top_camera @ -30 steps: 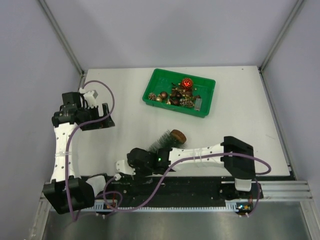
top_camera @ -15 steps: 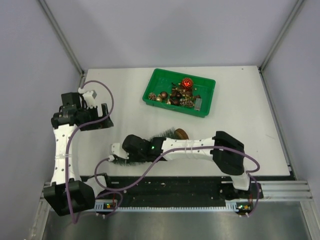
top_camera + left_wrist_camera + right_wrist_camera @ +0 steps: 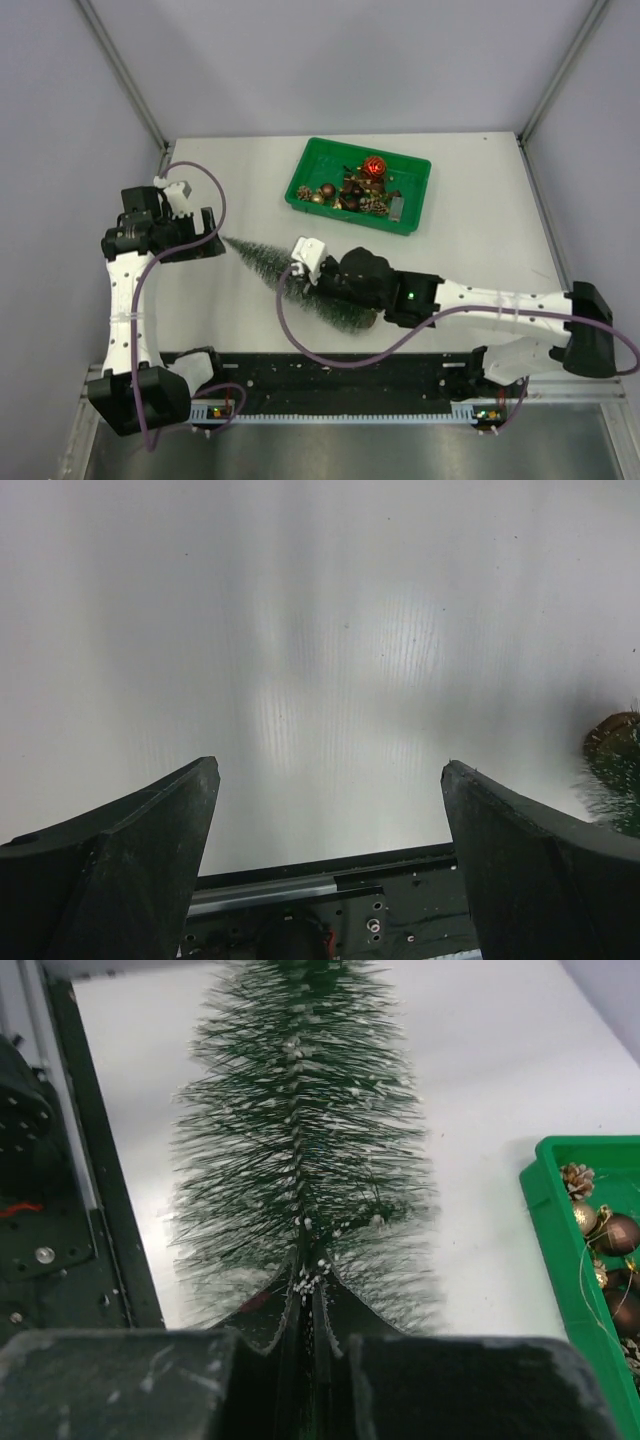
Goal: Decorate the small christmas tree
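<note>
Right gripper (image 3: 308,1305) clamped on the small christmas tree (image 3: 300,1140).
The tree stretched straight ahead from its pinched fingers, with the green tray (image 3: 545,1220) off to their right. The left gripper (image 3: 328,770) stood wide apart, holding nothing, near the tree's tip.

From overhead, the right gripper (image 3: 320,285) and its arm hide part of the lower half of the slim frosted dark green bottle-brush tree (image 3: 258,260). In the right wrist view the treetop runs off the top edge, and the green plastic tray (image 3: 548,1222) is cut by the right edge.
</note>
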